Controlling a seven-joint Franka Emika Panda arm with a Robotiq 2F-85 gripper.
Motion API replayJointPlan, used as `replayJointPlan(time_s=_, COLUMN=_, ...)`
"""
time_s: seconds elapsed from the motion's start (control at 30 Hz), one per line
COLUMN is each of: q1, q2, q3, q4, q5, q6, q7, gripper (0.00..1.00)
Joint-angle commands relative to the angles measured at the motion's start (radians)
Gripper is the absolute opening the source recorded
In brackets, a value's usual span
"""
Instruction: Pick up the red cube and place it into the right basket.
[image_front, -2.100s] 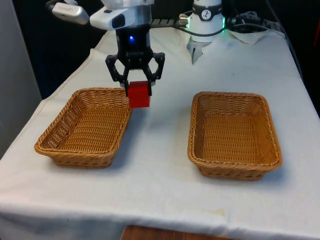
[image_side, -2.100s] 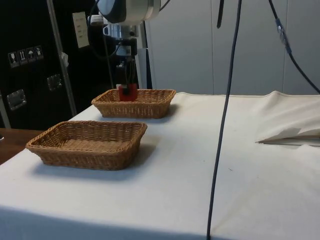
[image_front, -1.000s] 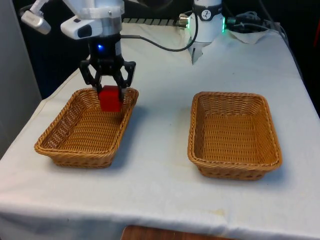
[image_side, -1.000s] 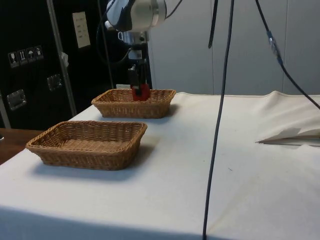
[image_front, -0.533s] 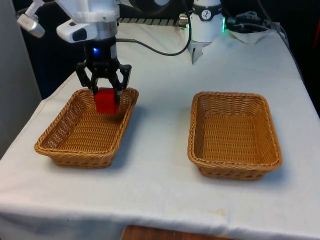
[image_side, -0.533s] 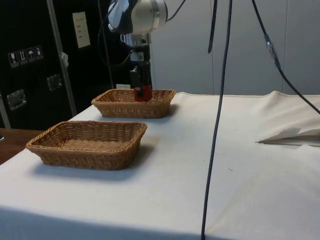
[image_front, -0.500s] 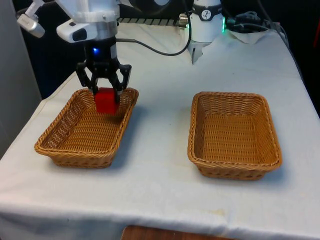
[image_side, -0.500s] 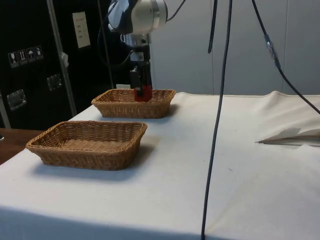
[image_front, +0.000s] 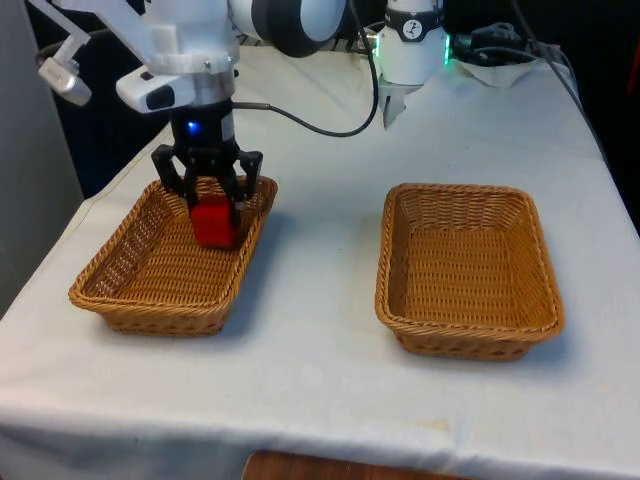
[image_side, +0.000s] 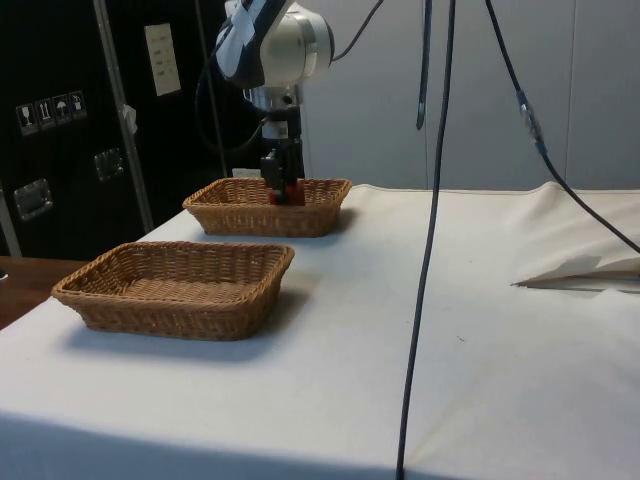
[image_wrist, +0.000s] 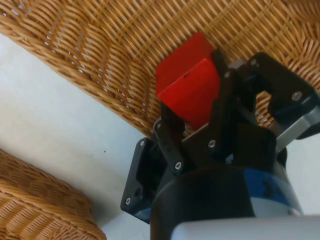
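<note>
The red cube (image_front: 214, 228) is held between the fingers of my black gripper (image_front: 212, 208), which is shut on it. Both are low inside the wicker basket (image_front: 110, 300) at the front view's left, near its far corner that faces the other basket. In the side view the gripper (image_side: 281, 186) reaches down into the far basket (image_side: 305, 218), and the cube (image_side: 274, 197) barely shows above the rim. In the wrist view the cube (image_wrist: 187, 82) sits between the fingers, close to the basket's woven wall (image_wrist: 100, 45). I cannot tell whether the cube touches the basket floor.
A second wicker basket (image_front: 470, 340) stands at the front view's right with nothing in it; in the side view it is the nearer basket (image_side: 170, 300). White cloth (image_front: 320, 300) lies between the two. Black cables (image_side: 425, 250) hang in front of the side camera.
My gripper carried the cube from the gap between the baskets to over the basket at the front view's left. It has since sunk lower into that basket, still shut on the cube.
</note>
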Motion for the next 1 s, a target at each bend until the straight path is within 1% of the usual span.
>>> replayJointPlan(time_s=0.0, q1=-0.003, q2=0.0, q3=0.001, q4=0.003, q5=0.002, q6=0.0, q7=-0.001, gripper=0.02)
replayJointPlan(time_s=0.03, q1=0.0, q2=0.0, q3=-0.001, q4=0.0, q5=0.0, q6=0.0, q7=0.0, gripper=0.02)
replayJointPlan(time_s=0.07, q1=-0.002, q2=0.0, q3=0.0, q4=0.003, q5=0.002, q6=0.0, q7=0.0, gripper=0.02)
replayJointPlan(time_s=0.13, q1=-0.001, q2=-0.001, q3=-0.001, q4=0.001, q5=0.001, q6=0.001, q7=0.001, gripper=0.18)
replayJointPlan(time_s=0.3, q1=0.001, q2=-0.002, q3=-0.003, q4=0.0, q5=0.001, q6=0.001, q7=0.001, gripper=0.65)
replayJointPlan(time_s=0.33, q1=0.001, q2=-0.002, q3=-0.003, q4=0.0, q5=0.001, q6=0.001, q7=0.001, gripper=0.85)
replayJointPlan(time_s=0.37, q1=0.001, q2=-0.002, q3=-0.003, q4=0.0, q5=0.001, q6=0.001, q7=0.001, gripper=0.94)
replayJointPlan(time_s=0.4, q1=0.001, q2=0.0, q3=-0.003, q4=0.001, q5=0.0, q6=0.0, q7=0.001, gripper=1.0)
replayJointPlan(time_s=0.53, q1=0.001, q2=-0.002, q3=-0.004, q4=-0.001, q5=0.001, q6=0.001, q7=0.002, gripper=1.0)
replayJointPlan(time_s=0.63, q1=0.004, q2=-0.008, q3=-0.006, q4=-0.004, q5=0.0, q6=-0.002, q7=0.004, gripper=1.0)
replayJointPlan(time_s=0.67, q1=0.001, q2=-0.001, q3=-0.004, q4=0.001, q5=0.0, q6=-0.001, q7=0.003, gripper=1.0)
replayJointPlan(time_s=0.73, q1=0.009, q2=-0.022, q3=-0.014, q4=-0.011, q5=-0.002, q6=-0.008, q7=0.012, gripper=1.0)
replayJointPlan(time_s=0.87, q1=0.019, q2=-0.048, q3=-0.026, q4=-0.024, q5=-0.002, q6=-0.023, q7=0.025, gripper=1.0)
replayJointPlan(time_s=0.9, q1=0.009, q2=-0.033, q3=-0.018, q4=-0.008, q5=0.0, q6=-0.025, q7=0.019, gripper=1.0)
replayJointPlan(time_s=0.93, q1=0.021, q2=-0.056, q3=-0.028, q4=-0.029, q5=-0.002, q6=-0.026, q7=0.028, gripper=1.0)
replayJointPlan(time_s=0.97, q1=0.026, q2=-0.075, q3=-0.033, q4=-0.042, q5=-0.004, q6=-0.03, q7=0.035, gripper=1.0)
